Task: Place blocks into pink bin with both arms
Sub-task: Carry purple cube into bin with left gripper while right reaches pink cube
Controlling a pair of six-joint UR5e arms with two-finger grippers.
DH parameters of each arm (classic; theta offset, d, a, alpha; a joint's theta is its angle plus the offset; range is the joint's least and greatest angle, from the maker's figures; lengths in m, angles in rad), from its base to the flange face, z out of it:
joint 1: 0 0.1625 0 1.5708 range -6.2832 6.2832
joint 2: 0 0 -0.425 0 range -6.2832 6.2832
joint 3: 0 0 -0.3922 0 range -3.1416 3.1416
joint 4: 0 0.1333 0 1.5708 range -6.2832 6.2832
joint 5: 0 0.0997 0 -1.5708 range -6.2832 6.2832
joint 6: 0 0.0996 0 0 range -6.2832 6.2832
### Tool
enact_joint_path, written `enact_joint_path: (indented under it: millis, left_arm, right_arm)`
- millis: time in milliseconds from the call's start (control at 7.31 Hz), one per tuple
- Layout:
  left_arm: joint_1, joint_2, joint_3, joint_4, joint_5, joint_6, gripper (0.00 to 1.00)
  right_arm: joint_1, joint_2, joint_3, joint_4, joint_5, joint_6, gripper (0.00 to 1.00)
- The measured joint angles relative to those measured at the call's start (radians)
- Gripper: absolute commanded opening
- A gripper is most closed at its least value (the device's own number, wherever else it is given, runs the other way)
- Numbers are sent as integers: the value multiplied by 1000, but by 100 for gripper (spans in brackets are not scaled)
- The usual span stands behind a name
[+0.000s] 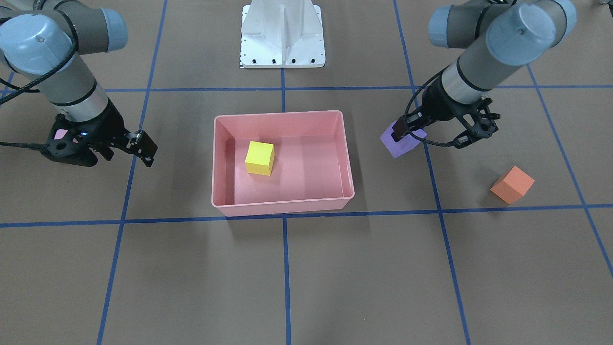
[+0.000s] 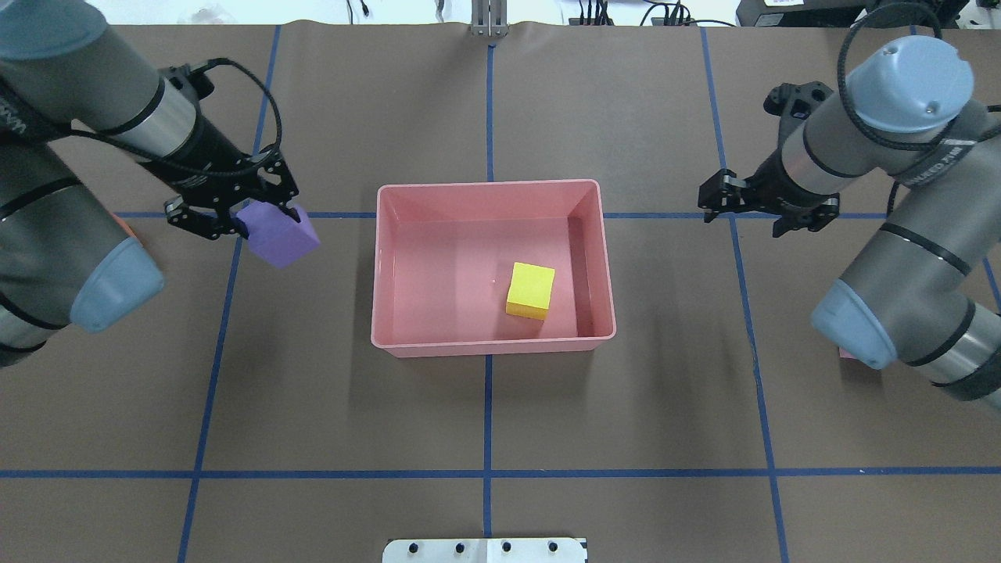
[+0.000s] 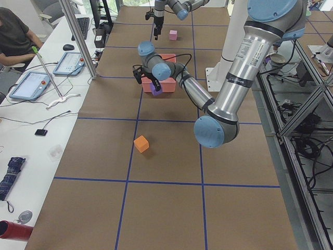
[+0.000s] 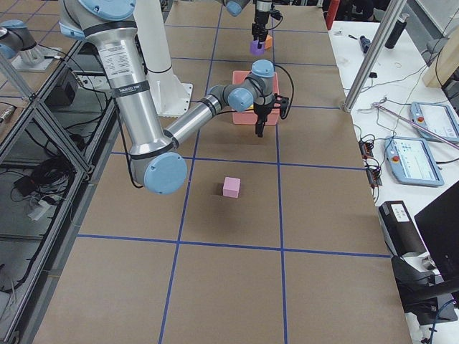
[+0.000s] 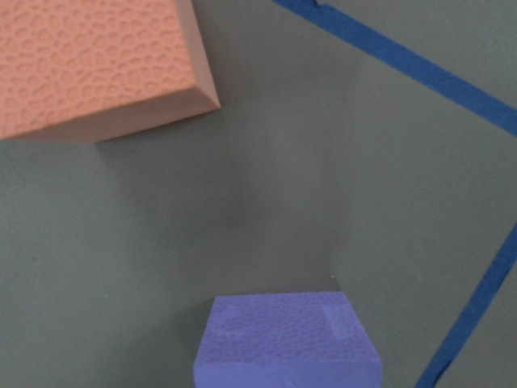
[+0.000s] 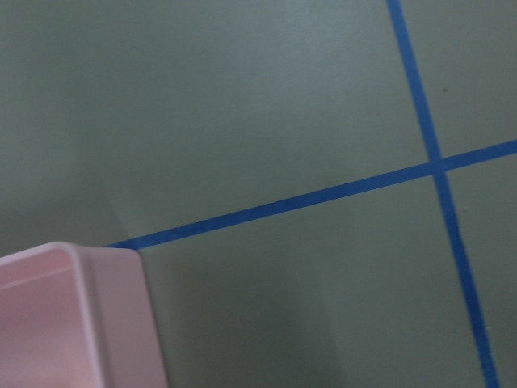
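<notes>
The pink bin (image 2: 491, 190) sits mid-table with the yellow block (image 2: 531, 290) inside it. My left gripper (image 2: 266, 227) is shut on the purple block (image 2: 279, 236) and holds it outside the bin, off the bin's left side; the purple block also shows in the left wrist view (image 5: 287, 339). The orange block (image 1: 512, 184) lies on the table further out on that side. My right gripper (image 2: 748, 211) is open and empty, off the bin's right side. The light pink block (image 4: 231, 187) lies on the table beyond it, mostly hidden by the right arm in the overhead view.
The white base pedestal (image 1: 282, 36) stands on the near side of the bin. Blue tape lines (image 2: 487, 473) cross the brown table. The bin's corner (image 6: 81, 323) shows in the right wrist view. Side tables with tablets (image 3: 34, 83) and an operator flank the far edge.
</notes>
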Motion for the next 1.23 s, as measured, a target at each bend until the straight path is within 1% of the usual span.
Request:
enact_joint_path:
  millis: [137,274,547,821,958,1095,1232]
  left_arm:
    - [11,-94,11,56,18,-12,0]
    - [50,-161,33,89,67,-30,0]
    - [155,-242,100,109,189,-70,0]
    - [236,-295,175,111,283,-88,0]
    - [270,-305,191,111,318,-94,0]
    - [296,-307,201,111,343,-102,0]
    - [309,-308,210,109,355,-107,3]
  right_arm:
    - [37,-62,9,1,12,-87,99]
    - [70,-116,17,1,26,-166,99]
    - [102,-207,33,14,39,-258,99]
    - [105,-303,31,85,44,-300,99]
    - [104,-333,25,117,52,-292,99]
    - [103,-353,7,157,63,-285,99]
    - [101,-364,-28,210,73,-282,99]
